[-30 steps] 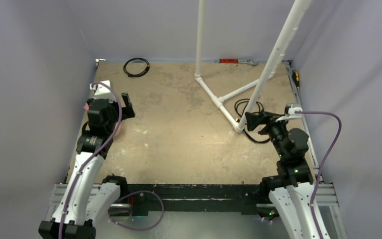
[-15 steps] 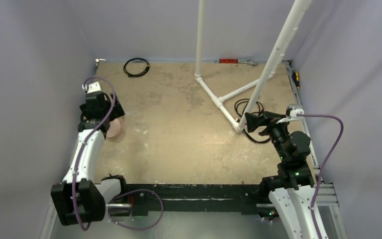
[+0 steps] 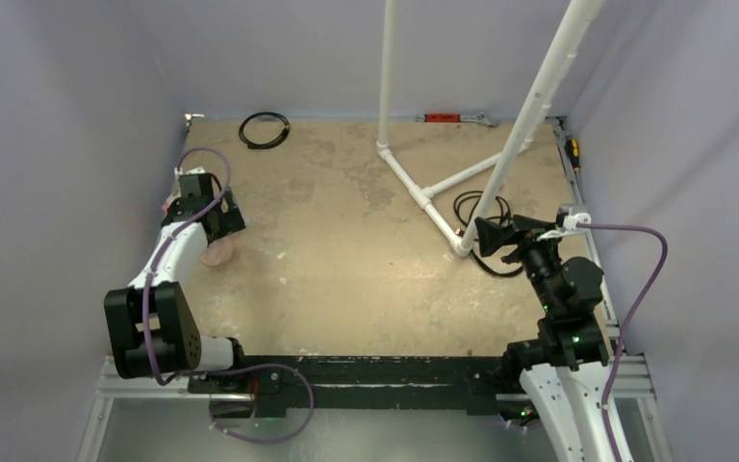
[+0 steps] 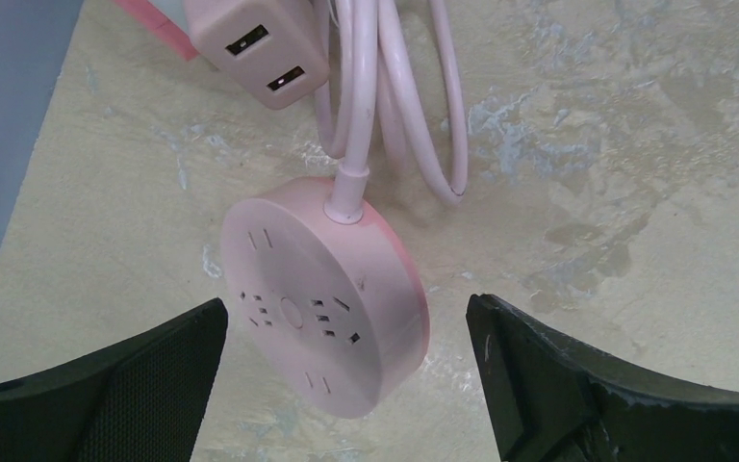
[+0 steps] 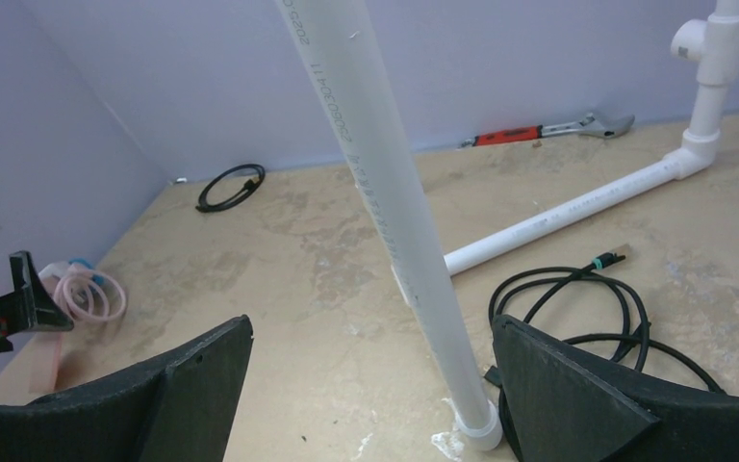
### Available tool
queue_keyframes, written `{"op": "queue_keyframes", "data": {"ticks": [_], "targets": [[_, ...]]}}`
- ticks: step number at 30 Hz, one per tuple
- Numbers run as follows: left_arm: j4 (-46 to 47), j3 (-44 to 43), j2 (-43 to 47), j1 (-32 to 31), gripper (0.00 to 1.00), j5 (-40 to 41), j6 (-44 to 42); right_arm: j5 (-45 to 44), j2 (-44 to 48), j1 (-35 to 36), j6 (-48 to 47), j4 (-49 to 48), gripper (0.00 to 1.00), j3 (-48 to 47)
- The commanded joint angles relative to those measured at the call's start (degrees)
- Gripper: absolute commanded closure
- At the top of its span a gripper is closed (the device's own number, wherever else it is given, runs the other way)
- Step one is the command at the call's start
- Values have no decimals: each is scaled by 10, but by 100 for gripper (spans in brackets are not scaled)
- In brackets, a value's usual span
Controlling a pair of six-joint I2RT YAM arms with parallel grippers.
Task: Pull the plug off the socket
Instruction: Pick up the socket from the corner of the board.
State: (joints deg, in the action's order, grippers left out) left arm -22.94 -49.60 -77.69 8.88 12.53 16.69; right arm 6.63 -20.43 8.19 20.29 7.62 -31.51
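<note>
The plug [image 4: 250,38], a pink rounded-square block with two slots in its side, lies at the top edge of the left wrist view. Its thin pink cable [image 4: 385,106] loops beside it and shows as a small coil [image 5: 87,294] in the right wrist view. The cable runs into a round pink disc with holes [image 4: 322,294] [image 3: 219,253]. My left gripper [image 4: 346,318] [image 3: 223,226] hangs open above that disc, one finger on each side, touching nothing. The disc is a socket. My right gripper [image 5: 373,327] [image 3: 488,236] is open and empty, far right.
A white pipe frame [image 3: 423,197] stands at the back right, and its slanted pipe [image 5: 394,221] crosses just ahead of my right gripper. Black cable [image 3: 486,207] coils at its foot. Another black cable loop [image 3: 264,129] and a red-handled wrench [image 3: 452,118] lie by the back wall.
The left arm came down toward the table, and its gripper drew in over the pink disc by the left wall. The right arm has hardly moved.
</note>
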Motion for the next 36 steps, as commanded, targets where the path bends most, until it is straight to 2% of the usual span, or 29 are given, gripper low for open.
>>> {"op": "queue_keyframes", "data": {"ticks": [1,7,22,30,36], "targets": [[-7,-20,1,1,6,22,-16,0,7,-2,-8,-23,1,-5],[-25,-32,-23,-2,10,31,-23,3,8,-2,-6,-22,1,-7],[-48,-40,-38,-37,13,103,-33,14,13,-1,-1,-16,1,-21],[-55,-41,-20,-38,31,133,-34,21,10,-1,0,-16,1,-29],[-48,-34,5,-37,38,142,-32,21,13,-1,1,-13,1,-30]]}}
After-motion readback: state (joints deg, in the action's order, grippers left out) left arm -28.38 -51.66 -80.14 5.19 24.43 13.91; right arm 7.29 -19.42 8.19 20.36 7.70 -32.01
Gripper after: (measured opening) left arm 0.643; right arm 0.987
